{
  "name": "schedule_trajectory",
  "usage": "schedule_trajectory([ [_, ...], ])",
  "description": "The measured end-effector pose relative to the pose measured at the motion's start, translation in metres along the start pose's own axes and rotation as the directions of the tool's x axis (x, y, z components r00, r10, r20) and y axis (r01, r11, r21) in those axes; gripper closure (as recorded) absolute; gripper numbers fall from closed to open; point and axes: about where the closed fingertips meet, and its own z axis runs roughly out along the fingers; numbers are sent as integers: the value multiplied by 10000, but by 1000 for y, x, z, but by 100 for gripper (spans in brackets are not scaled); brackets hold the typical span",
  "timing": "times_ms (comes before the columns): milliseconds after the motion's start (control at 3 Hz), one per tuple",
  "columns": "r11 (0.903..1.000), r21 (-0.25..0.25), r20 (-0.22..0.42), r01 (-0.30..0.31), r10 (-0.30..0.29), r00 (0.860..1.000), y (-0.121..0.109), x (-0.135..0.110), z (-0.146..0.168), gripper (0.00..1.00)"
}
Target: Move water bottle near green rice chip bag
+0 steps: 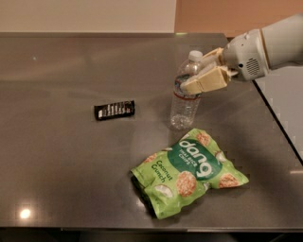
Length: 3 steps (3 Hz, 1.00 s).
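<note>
The green rice chip bag (pixel 189 170) lay on the worktop (pixel 57 165), just before the water bottle (pixel 183 111). A wrapper (pixel 114 109) lay to the bottle's left, and the end effector (pixel 196 75) clasped its upper half.

Small black wrapper (pixel 114 110) lying flat, dark grey table (pixel 57 179), pale wall (pixel 85 14) behind

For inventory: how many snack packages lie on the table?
2: green rice chip bag front right; black wrapper centre left. The end effector grips the water bottle behind them.
</note>
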Motion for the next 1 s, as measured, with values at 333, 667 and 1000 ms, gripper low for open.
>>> schedule_trajectory([
  [333, 9999, -80, -103, 91, -92, 9999, 8, 4, 3, 84],
  [667, 9999, -66, -200, 145, -146, 9997, 12, 9, 7, 60],
  [1000, 9998, -56, -267, 181, -183, 9995, 14, 12, 9, 29],
])
